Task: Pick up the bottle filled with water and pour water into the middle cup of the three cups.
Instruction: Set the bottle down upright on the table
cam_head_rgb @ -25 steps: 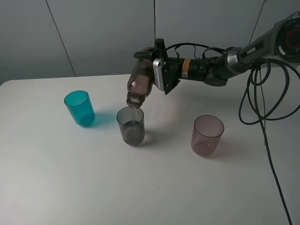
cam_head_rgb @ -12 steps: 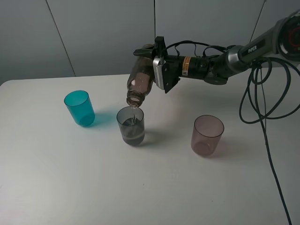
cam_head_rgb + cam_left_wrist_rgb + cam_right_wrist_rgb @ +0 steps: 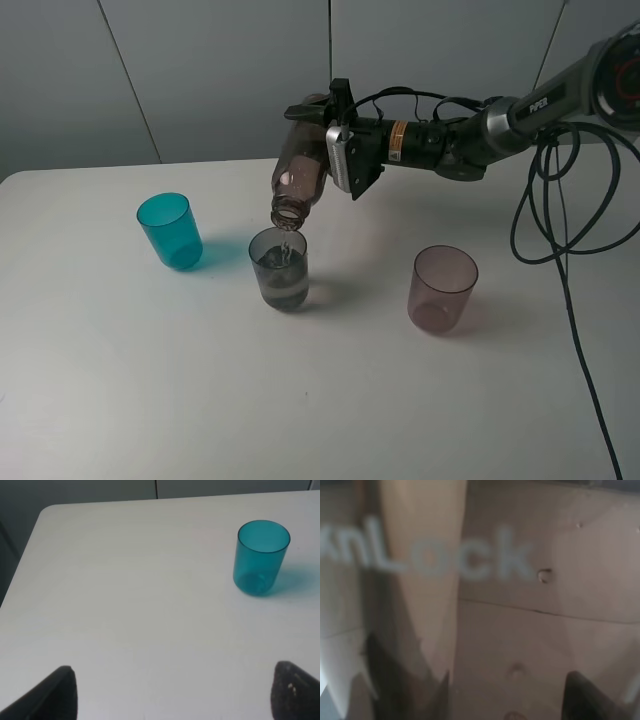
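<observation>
The bottle, the only one in view, hangs tilted mouth-down over the tabletop, its open mouth just above the rim of the middle cup. The right fingers are clamped shut on its brown body, which fills the right wrist view with blurred lettering. Three cups stand upright in a row, well apart: one teal cup, the smoky-grey middle cup with some water in it, and one pinkish-mauve cup. The left fingers are spread wide with nothing between them, near the tabletop's edge; their camera shows one cup, the teal one. Black cables loop down from the right arm.
</observation>
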{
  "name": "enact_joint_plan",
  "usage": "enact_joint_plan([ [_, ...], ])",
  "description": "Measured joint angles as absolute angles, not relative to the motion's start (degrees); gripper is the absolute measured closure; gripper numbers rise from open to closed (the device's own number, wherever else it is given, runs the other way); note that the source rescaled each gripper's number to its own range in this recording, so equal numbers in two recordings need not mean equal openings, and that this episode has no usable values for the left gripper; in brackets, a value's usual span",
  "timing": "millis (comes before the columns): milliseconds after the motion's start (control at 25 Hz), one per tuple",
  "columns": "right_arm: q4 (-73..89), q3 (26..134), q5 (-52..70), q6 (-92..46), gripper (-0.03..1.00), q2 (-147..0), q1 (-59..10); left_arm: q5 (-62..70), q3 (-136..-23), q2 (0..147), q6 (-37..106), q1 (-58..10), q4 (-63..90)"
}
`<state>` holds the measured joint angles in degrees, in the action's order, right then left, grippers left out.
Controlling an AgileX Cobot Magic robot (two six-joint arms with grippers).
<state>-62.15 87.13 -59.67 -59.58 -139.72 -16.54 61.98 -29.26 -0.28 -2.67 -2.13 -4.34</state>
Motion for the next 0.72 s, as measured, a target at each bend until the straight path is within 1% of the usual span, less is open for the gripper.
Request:
enact_joint_plan([
  [720, -61.2, 87.1, -59.7, -61.9, 0.92, -139.7, -16.5, 62.0, -29.3, -0.3, -2.7, -2.1, -4.3],
])
